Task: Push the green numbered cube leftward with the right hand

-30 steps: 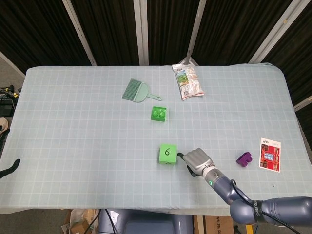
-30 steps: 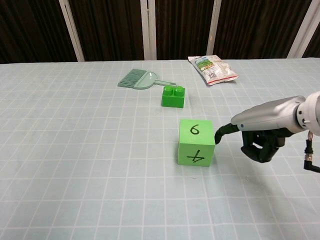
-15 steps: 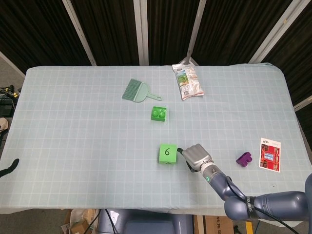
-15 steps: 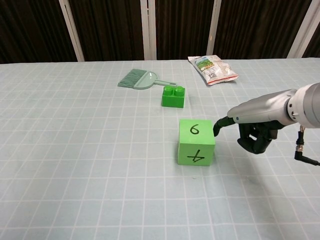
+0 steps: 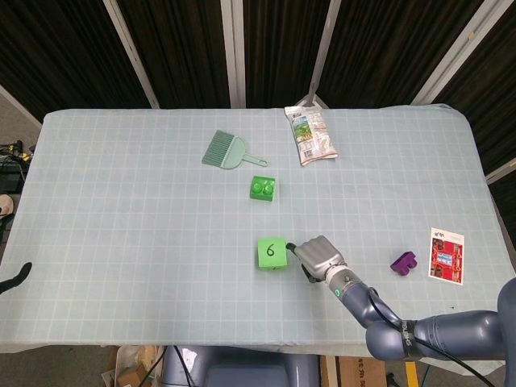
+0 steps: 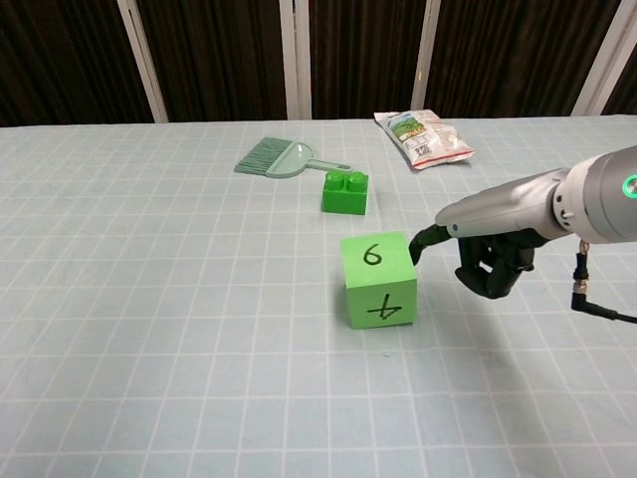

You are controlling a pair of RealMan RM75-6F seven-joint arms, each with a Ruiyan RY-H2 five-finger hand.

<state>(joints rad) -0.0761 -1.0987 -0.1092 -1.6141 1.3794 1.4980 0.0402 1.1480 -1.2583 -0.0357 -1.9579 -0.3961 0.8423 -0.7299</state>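
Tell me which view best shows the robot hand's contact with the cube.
The chest view: from the side, the right robot hand shows a dark fingertip against the cube's right face. The head view looks down on the cube, so the side face that the fingertip touches is seen only edge-on.

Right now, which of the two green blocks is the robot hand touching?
The numbered cube, marked 6 and 4; the right robot hand presses its side. The studded brick stands apart.

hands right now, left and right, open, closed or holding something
Left hand: only a dark fingertip shows, at the head view's left edge.
Right hand: fingers curled in, holding nothing; one extended fingertip presses the right side of the green numbered cube.
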